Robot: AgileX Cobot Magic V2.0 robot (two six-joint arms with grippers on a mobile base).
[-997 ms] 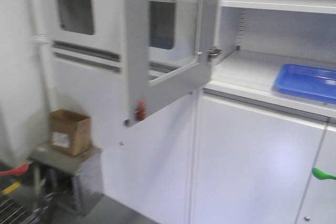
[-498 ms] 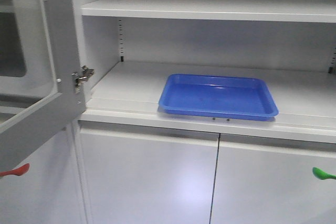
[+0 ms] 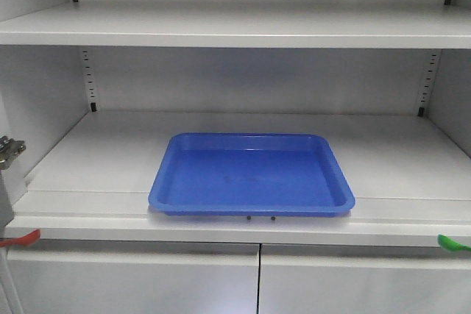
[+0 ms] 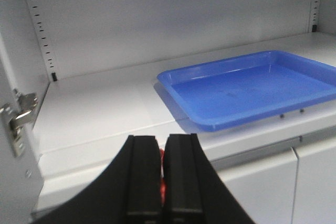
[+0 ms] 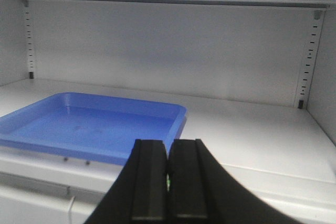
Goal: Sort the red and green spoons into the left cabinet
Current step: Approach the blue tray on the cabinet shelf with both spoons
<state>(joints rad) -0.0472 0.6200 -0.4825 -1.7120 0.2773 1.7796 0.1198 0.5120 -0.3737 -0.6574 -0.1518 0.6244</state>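
Observation:
The left cabinet (image 3: 88, 152) fills the front view, pale grey-white, with its wide lower shelf open. A blue tray (image 3: 250, 178) lies on that shelf near the front edge. The red spoon (image 3: 20, 238) pokes in at the left edge and the green spoon (image 3: 452, 242) at the right edge, both level with the shelf's front edge. My left gripper (image 4: 161, 142) is shut on the red spoon (image 4: 162, 157), a red sliver between its pads. My right gripper (image 5: 168, 145) is shut on the green spoon (image 5: 168, 180), a thin green line between its pads. Both grippers hover in front of the shelf edge.
An upper shelf (image 3: 235, 31) spans the cabinet above the tray. Slotted rails (image 3: 88, 79) run up the back corners. A door hinge (image 3: 9, 151) sticks out at the left. Closed lower doors (image 3: 257, 284) sit under the shelf.
The view has swung right and closer, from the open glass door and floor box to facing the shelf and tray square on. Both spoon tips keep their places at the frame edges.

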